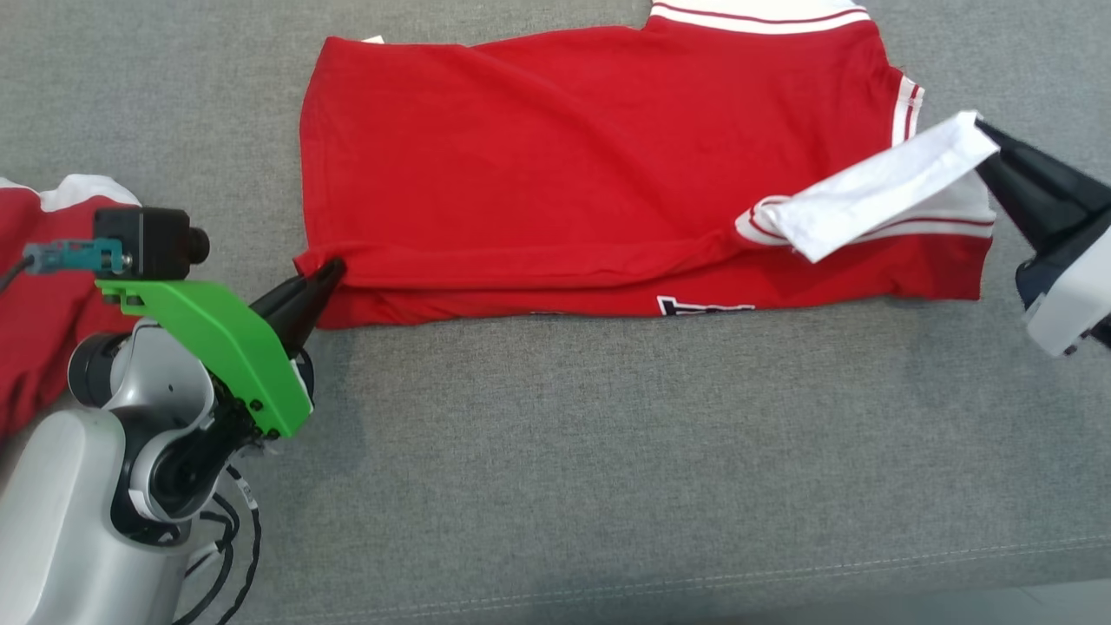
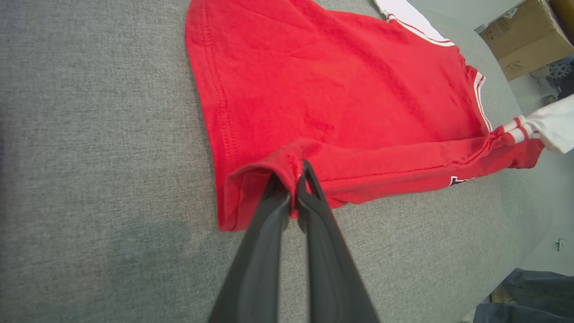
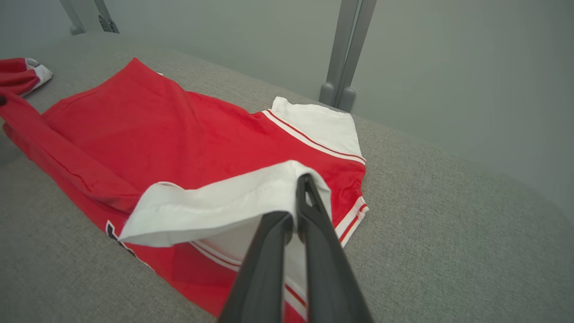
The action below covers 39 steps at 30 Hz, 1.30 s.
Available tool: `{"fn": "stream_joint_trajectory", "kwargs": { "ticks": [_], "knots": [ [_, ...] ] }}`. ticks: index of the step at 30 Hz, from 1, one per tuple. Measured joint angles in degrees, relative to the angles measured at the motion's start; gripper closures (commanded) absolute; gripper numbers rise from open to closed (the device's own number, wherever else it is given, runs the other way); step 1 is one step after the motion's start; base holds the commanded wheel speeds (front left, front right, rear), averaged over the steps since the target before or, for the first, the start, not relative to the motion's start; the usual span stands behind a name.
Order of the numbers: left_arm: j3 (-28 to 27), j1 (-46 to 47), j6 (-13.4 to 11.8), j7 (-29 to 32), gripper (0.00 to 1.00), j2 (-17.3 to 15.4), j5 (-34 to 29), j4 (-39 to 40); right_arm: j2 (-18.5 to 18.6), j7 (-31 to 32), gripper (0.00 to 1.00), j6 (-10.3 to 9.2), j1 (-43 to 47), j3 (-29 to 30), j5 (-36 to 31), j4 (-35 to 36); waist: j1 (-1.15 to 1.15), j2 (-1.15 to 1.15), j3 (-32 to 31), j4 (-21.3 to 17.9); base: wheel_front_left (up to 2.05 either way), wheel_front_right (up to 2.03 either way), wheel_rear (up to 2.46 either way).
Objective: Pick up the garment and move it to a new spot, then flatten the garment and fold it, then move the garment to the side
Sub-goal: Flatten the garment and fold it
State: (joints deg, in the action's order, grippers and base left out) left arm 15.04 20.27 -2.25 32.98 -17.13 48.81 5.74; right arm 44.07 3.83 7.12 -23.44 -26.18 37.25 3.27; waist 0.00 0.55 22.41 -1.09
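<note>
The red shirt (image 1: 555, 156) was spread flat on the grey bench (image 1: 608, 451), nearer the far edge than the near one, with its near side folded over in a long band. The hem corner at its left end was clamped in the left jaws, which were pressed together on the cloth. At its right end a white sleeve (image 1: 877, 187) was pinched in the right jaws and held lifted off the shirt. A second red garment (image 1: 35, 295) was seen further toward the left edge.
</note>
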Motion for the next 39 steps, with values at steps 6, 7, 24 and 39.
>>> {"fn": "stream_joint_trajectory", "kwargs": {
  "ticks": [6, 7, 24, 39],
  "knots": [
    [0.09, 2.68, -1.60, 2.58, 1.00, 0.26, 0.02, 0.79, 1.71, 2.83, 1.00, 0.00, -4.83, -0.85, 0.66, -1.40, 0.00, 0.00, 1.89, 0.33, 0.00, 0.00, 0.00],
    [0.11, 3.25, -1.91, 2.89, 1.00, 0.32, 0.02, 0.74, 1.77, 3.35, 1.00, 0.00, -5.40, -1.12, 0.94, -1.77, 0.00, 0.00, 2.25, 0.38, 0.00, 0.00, 0.00],
    [-0.43, 9.77, -3.60, 7.36, 0.72, 1.90, -0.05, -4.07, 0.47, 6.08, 0.91, 0.01, -13.41, -6.37, 1.65, -7.66, 0.00, 0.00, 6.62, 0.08, 0.00, 0.00, 0.00],
    [-2.34, 11.82, -4.35, 6.81, 0.00, 2.01, -2.64, -8.91, -2.90, 5.59, 0.00, 0.00, -16.28, -9.49, 1.52, -16.46, 0.01, 0.00, 4.42, -0.51, 0.00, 0.00, 0.00]
  ]
}}
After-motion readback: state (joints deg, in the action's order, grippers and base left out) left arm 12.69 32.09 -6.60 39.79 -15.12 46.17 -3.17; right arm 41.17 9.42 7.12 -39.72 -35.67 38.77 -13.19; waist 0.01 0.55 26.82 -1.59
